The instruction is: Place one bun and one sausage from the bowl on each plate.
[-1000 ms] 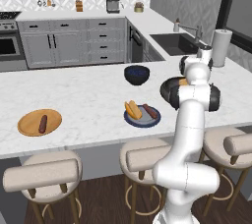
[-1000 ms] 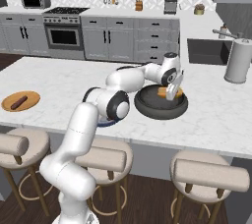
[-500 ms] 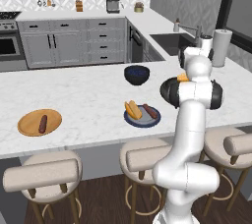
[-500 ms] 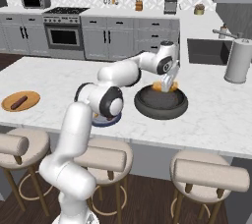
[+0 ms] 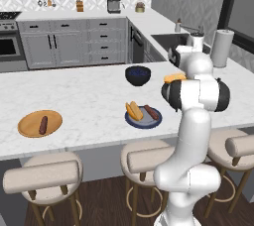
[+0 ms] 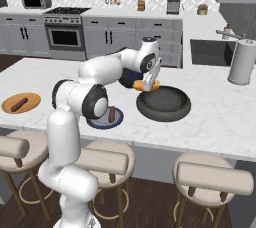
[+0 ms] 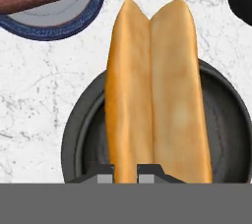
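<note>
Bun (image 6: 147,85) is held in the claw (image 6: 148,84), lifted above the near-left rim of the dark grey bowl (image 6: 164,103). In the hand view the bun (image 7: 157,90) runs lengthwise straight out from the fingertips (image 7: 106,174), split line up the middle; the tips sit close together at its near end, so the claw reads as clamped on the bun at a narrow opening.

Blue-rimmed plate (image 5: 143,117) already carries a bun and a sausage (image 5: 151,112). Tan wooden plate (image 5: 40,123) carries one sausage (image 5: 43,124) only, so I judge this bun belongs there.

Key relation: the wooden plate (image 6: 21,103) lies well apart from the claw, far along the table (image 5: 89,96) toward the robot's left, beyond the blue plate (image 6: 105,119). Carry runs leftward across the table. The smaller dark blue bowl (image 5: 138,75) sits behind that path.
</note>
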Robot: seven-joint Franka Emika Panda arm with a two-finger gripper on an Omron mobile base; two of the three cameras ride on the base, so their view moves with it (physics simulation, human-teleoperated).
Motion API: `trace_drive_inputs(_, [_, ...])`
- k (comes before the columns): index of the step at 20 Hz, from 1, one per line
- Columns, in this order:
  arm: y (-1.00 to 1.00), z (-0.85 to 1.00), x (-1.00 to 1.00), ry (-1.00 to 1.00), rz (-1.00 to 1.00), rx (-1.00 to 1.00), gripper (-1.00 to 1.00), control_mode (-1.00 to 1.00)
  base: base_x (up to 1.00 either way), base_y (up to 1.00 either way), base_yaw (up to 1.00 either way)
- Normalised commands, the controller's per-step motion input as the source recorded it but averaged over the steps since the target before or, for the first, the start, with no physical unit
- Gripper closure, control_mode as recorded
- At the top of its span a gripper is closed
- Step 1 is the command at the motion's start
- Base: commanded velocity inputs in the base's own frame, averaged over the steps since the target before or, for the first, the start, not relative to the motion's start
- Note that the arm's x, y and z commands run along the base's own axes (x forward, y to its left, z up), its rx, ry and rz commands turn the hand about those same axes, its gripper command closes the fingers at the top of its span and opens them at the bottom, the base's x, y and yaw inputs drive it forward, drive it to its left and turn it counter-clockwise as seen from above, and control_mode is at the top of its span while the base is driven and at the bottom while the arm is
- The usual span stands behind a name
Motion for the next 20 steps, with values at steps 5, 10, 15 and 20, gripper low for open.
trace_drive_inputs(5, [1.00,0.00,-0.13,-0.06,0.03,0.10,1.00,-1.00,0.00,0.00,0.00])
trace_drive_inputs(10, [1.00,0.00,0.00,-0.05,0.02,0.17,1.00,-1.00,0.00,0.00,0.00])
trace_drive_inputs(15, [1.00,0.00,0.00,0.00,0.07,0.19,1.00,-1.00,0.00,0.00,0.00])
trace_drive_inputs(20, [1.00,0.00,0.00,0.00,0.13,0.10,1.00,-1.00,0.00,0.00,0.00])
